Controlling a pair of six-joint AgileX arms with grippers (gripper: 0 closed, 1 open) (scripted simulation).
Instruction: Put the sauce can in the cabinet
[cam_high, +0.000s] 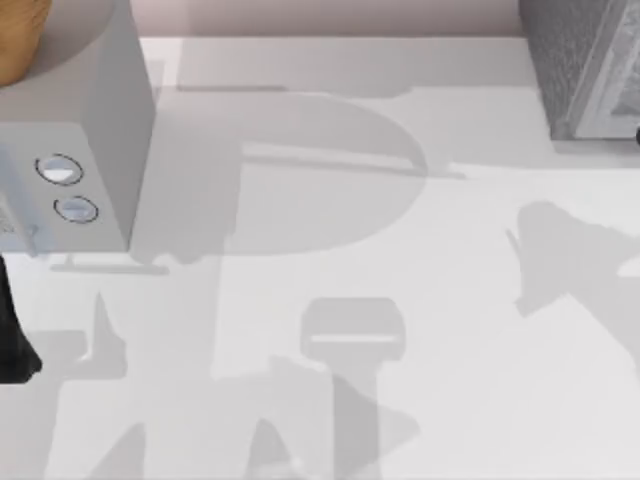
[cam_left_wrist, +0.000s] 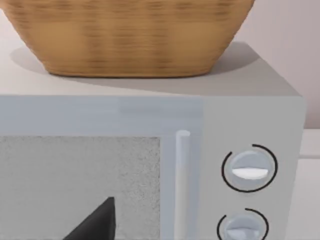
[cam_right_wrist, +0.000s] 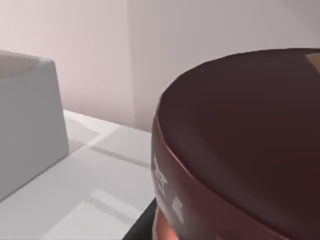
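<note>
Biggest worry here: can (cam_right_wrist: 240, 150) sits huge in right wrist view, maroon top right up against camera, so probably at right gripper, but can't tell if I'm actually gripping it. If hold is loose or off-centre, can could slip or tip on way to cabinet (cam_high: 585, 70) at surface's (cam_high: 400, 300) far right corner.

Left arm (cam_high: 15, 330) parked at left edge, by microwave (cam_high: 90, 150) with basket (cam_left_wrist: 130, 35) on top. Can't tell its gripper state either.

A matte black, wedge-shaped left gripper (cam_left_wrist: 95, 222) tip.
</note>
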